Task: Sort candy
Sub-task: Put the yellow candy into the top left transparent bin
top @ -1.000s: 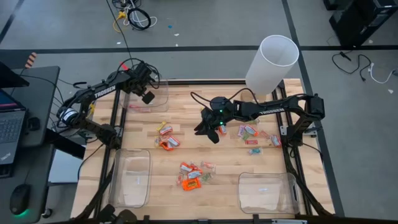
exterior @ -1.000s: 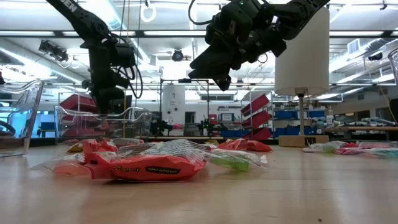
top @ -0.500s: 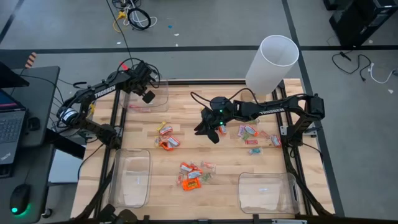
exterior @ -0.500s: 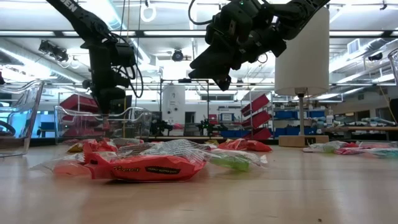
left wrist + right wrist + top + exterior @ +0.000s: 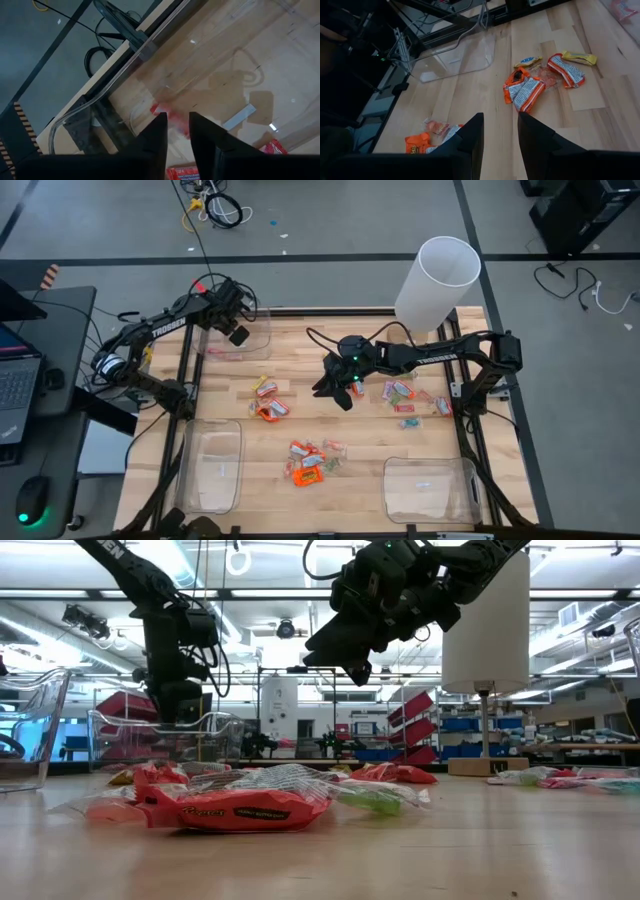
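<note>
While my left gripper (image 5: 176, 131), fingers slightly parted, empty, hovers over the clear bin (image 5: 243, 332) at the table's far left corner, light, crinkly, slippery candy (image 5: 310, 462) lies mid-table, best pinched across each wrapper's middle.

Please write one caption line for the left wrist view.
Left gripper, fingers apart, above a pink candy inside the clear bin.
</note>
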Tool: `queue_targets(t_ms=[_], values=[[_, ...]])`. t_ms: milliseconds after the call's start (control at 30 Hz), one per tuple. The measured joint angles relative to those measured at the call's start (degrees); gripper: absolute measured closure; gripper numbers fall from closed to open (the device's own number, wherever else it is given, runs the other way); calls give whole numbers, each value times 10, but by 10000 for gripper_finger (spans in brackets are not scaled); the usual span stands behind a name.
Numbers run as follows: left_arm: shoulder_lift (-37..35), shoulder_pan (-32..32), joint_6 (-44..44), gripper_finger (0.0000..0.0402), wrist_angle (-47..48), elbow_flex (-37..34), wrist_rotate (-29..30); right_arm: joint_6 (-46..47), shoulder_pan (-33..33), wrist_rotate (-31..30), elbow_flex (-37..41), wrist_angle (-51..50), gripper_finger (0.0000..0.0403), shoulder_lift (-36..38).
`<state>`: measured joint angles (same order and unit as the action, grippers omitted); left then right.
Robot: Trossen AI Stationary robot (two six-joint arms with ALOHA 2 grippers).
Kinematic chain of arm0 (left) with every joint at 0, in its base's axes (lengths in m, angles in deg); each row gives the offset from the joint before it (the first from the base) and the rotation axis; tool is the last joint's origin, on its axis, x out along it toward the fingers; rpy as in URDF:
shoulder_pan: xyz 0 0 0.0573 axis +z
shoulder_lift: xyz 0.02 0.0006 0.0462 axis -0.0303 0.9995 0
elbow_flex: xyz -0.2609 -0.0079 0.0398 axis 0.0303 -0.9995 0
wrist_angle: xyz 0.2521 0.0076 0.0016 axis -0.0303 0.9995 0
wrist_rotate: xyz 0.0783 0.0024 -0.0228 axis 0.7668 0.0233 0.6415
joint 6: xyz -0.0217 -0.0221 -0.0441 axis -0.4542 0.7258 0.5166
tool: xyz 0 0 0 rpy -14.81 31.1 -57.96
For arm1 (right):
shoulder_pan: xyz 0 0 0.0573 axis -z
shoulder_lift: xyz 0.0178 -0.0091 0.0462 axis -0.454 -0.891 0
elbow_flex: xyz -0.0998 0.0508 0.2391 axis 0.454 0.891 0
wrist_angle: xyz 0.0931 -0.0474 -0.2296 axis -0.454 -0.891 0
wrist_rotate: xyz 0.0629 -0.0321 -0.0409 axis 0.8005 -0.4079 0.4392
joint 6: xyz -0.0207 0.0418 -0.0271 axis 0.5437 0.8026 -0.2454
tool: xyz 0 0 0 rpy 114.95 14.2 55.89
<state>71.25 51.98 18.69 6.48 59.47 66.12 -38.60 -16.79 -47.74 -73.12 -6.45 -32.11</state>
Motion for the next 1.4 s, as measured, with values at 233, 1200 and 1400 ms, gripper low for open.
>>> queue_targets(t_ms=[233, 1200, 1400], values=[[0, 0, 7, 302, 0, 0, 0, 0, 0, 0, 0, 0, 298, 0], [-36, -65, -22, 302, -45, 14, 0, -25, 0, -314, 0, -85, 298, -2], [-47, -90, -21, 302, -47, 63, 0, 8, 6, -379, 0, -116, 300, -2]])
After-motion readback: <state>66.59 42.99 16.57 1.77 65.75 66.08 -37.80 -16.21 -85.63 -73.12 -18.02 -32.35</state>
